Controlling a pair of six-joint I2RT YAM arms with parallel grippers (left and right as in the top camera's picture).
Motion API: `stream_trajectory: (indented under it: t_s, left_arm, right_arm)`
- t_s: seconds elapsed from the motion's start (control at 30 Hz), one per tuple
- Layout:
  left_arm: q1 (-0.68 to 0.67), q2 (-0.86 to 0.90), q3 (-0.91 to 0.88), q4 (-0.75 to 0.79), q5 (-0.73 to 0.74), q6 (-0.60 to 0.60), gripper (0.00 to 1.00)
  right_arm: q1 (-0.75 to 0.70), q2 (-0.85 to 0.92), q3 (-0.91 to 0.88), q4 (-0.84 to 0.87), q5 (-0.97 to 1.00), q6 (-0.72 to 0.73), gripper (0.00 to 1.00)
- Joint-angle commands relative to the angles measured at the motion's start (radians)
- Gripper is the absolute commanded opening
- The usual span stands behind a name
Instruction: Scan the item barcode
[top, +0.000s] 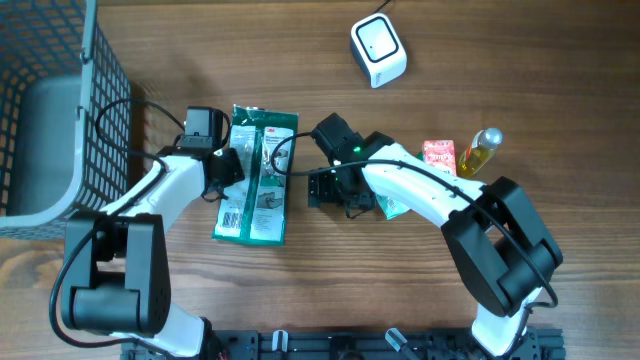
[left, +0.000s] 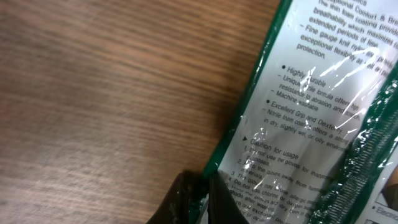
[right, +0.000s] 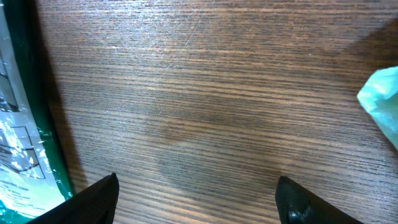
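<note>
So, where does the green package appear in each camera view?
Overhead: green package lies left of centre.
Left wrist: green package fills the right side.
Right wrist: green package shows only at the left edge.
Shared landmark: the wooden table.

Packet (top: 257, 180): green border, white panels with black print and a black-barred label, all under glossy clear film. Table (top: 500, 60): brown, with fine darker wood grain. Scanner (top: 378, 50): white with a grey face. Basket (top: 50, 100): grey wire in a square grid. Pouch (top: 439, 157): red with pale markings. Bottle (top: 480, 152): yellow, silver-grey cap. Left arm (top: 165, 190) and right arm (top: 420, 190): white shells, black joints. Wrapper (right: 382, 102): mint green.
</note>
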Motion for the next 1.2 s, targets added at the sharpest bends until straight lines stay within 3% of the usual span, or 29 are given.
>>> stream_trajectory:
  t_s: [0.0,0.43,0.63,0.83,1.17]
  left_arm:
    - [0.005,0.056,0.002,-0.013,0.078,0.025,0.04]
    - [0.005,0.06,0.002,-0.129,0.112,0.024,0.04]
    - [0.0,0.061,0.002,-0.134,0.168,0.024,0.04]
    - [-0.008,0.063,-0.026,-0.125,0.167,0.024,0.04]
    - [-0.024,0.064,-0.064,-0.106,0.208,-0.01,0.04]
  right_arm:
    - [0.002,0.015,-0.008,-0.001,-0.01,0.01,0.8]
    - [0.001,0.015,-0.029,0.103,-0.167,0.068,0.79]
    - [0.001,0.015,-0.181,0.384,-0.344,0.08,0.75]
    - [0.001,0.015,-0.299,0.57,-0.35,0.142,0.71]
    - [0.044,0.015,-0.309,0.615,-0.325,0.175,0.71]
